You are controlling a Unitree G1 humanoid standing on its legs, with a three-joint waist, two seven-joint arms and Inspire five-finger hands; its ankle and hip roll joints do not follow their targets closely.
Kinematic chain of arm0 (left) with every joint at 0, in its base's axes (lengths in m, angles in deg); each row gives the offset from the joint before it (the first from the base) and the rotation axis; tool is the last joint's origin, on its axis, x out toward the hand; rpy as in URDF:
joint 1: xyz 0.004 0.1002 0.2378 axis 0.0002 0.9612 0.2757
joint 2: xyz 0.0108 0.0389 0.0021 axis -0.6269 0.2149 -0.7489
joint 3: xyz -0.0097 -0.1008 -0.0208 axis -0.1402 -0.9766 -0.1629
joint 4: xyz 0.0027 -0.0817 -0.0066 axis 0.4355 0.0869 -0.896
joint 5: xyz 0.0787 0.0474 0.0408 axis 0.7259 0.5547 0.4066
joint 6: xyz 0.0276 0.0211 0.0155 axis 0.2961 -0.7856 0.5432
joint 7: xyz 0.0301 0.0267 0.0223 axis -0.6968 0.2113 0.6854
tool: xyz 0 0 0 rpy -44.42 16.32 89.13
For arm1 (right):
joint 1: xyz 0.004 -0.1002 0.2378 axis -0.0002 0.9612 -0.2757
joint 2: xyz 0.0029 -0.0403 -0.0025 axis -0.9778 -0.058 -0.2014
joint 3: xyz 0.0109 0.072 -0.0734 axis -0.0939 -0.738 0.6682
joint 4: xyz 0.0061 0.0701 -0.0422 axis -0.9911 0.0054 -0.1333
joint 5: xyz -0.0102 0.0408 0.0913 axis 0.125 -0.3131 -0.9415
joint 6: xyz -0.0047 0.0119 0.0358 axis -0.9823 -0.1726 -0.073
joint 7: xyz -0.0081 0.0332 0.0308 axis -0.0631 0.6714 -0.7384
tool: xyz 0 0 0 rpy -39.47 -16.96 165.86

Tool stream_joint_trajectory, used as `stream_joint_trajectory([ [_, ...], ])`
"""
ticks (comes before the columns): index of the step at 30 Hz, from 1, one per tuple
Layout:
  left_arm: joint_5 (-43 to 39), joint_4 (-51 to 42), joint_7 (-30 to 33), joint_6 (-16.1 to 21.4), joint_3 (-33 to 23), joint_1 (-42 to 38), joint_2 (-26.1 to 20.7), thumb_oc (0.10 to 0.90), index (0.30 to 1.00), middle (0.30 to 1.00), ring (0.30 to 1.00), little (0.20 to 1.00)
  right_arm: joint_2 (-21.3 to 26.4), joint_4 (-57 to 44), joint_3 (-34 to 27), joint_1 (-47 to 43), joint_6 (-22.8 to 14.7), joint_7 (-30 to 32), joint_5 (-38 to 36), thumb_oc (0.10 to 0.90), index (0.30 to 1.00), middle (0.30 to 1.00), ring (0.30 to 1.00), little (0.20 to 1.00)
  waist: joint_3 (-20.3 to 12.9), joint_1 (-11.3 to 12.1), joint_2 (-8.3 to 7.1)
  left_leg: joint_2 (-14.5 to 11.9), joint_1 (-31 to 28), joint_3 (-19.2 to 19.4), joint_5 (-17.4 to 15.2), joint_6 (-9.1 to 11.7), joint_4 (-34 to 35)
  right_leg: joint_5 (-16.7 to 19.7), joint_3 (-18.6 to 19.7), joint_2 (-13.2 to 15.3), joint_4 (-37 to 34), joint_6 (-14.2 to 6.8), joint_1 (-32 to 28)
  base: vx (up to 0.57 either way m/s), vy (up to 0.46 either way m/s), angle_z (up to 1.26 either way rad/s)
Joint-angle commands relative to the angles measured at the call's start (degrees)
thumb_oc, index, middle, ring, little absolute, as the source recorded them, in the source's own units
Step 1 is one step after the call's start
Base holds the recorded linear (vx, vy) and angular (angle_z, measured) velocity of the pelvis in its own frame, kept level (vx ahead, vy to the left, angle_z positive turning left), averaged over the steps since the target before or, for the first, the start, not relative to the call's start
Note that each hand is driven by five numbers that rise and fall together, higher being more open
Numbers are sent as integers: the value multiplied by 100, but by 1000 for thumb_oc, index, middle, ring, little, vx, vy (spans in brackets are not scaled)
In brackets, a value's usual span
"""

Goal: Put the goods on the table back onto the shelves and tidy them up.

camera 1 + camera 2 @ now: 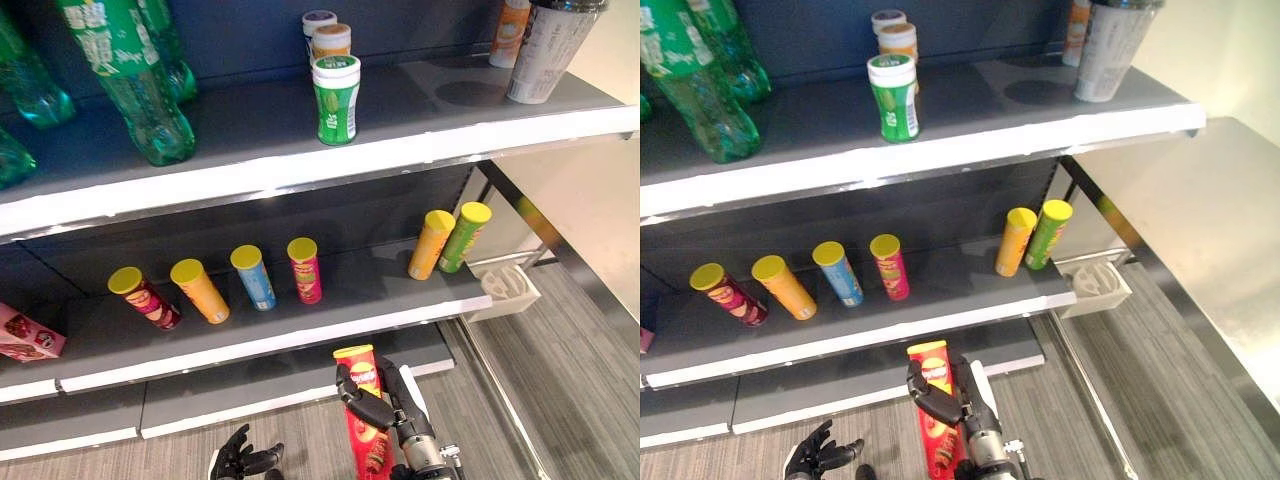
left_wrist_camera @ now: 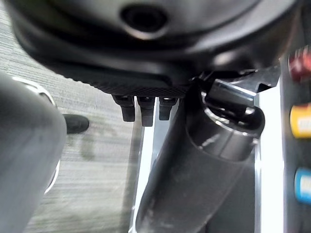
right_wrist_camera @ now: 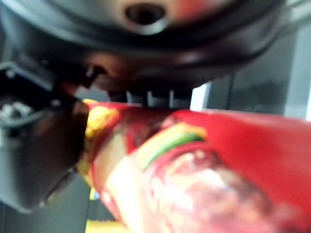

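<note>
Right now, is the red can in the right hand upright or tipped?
Tipped: the red can leans well over, yellow lid toward the shelf, right hand curled around it.

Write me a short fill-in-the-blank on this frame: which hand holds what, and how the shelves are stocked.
1. The red chip can is gripped by the robot's ____ hand.
2. The left hand holds ____.
3. The chip cans on the middle shelf all have ____ lids.
4. The green bottles stand on the ____ shelf.

Missing words: right; nothing; yellow; top
</note>
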State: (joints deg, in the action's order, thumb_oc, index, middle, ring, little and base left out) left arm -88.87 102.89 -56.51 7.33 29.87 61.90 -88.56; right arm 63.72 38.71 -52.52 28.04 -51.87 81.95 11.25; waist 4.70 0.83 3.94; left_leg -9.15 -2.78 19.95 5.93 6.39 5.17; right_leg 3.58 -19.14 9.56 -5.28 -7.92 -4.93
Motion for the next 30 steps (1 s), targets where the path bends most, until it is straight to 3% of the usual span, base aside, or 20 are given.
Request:
stream_joint_trajectory([
  [1, 6, 611, -24, -67, 492, 456, 163, 800, 900, 900, 900, 900, -288, -613, -25, -680, -829, 100, -135, 400, 300, 300, 300, 300, 164, 146, -51, -12, 6, 94, -253, -86, -69, 51, -91, 149, 28, -134, -95, 38, 81, 6],
  [3, -32, 678, -35, -99, 495, 524, 183, 800, 900, 900, 900, 900, -413, -490, -90, -961, -843, 267, -81, 400, 300, 300, 300, 300, 145, 216, -4, 27, -27, 74, -282, -107, -56, 73, -112, 181, 28, -148, -109, 43, 89, 6],
  [5, -5, 835, -22, -161, 496, 571, 165, 800, 900, 900, 900, 900, -483, -413, -411, -1680, -882, 922, 432, 400, 300, 300, 300, 300, 163, 411, 56, 111, -19, 11, -315, -155, -80, 124, -162, 256, 28, -174, -119, 22, 76, 8],
  [12, 195, 937, -12, -200, 652, 424, -13, 800, 900, 900, 900, 900, -93, -559, -1023, -3038, -587, 2333, 2021, 400, 300, 300, 300, 300, 370, 815, 246, 226, 480, -224, -324, -242, -302, 234, -263, 408, 28, -186, 179, -42, 27, 8],
  [18, 350, 905, -32, -178, 764, 256, -112, 800, 900, 900, 900, 900, 210, -716, -1178, -3423, -325, 2583, 2613, 400, 300, 300, 300, 300, 454, 916, 406, 273, 866, -432, -422, -219, -400, 234, -278, 492, 28, -249, 428, -30, 29, 22],
  [22, 451, 828, -43, -148, 828, 186, -164, 800, 900, 900, 900, 900, 330, -832, -1203, -3542, -368, 2671, 2763, 400, 300, 300, 300, 300, 448, 976, 484, 345, 1170, -537, -441, -253, -490, 289, -311, 588, 36, -265, 619, -46, 45, 14],
  [27, 474, 390, -8, -7, 1105, 28, -260, 800, 900, 900, 900, 900, 481, -790, -1223, -4011, -404, 2816, 2875, 400, 300, 300, 300, 300, 597, 1022, 625, 496, 1741, -642, -459, -295, -741, 419, -288, 754, 94, -281, 1063, -89, 43, 5],
  [30, 514, -53, 25, 108, 1312, 0, -380, 800, 900, 900, 900, 900, 676, -654, -1374, -4315, -242, 3016, 3052, 400, 300, 300, 300, 300, 687, 1073, 760, 600, 2145, -671, -459, -325, -914, 457, -256, 885, 194, -289, 1397, -75, 42, 8],
])
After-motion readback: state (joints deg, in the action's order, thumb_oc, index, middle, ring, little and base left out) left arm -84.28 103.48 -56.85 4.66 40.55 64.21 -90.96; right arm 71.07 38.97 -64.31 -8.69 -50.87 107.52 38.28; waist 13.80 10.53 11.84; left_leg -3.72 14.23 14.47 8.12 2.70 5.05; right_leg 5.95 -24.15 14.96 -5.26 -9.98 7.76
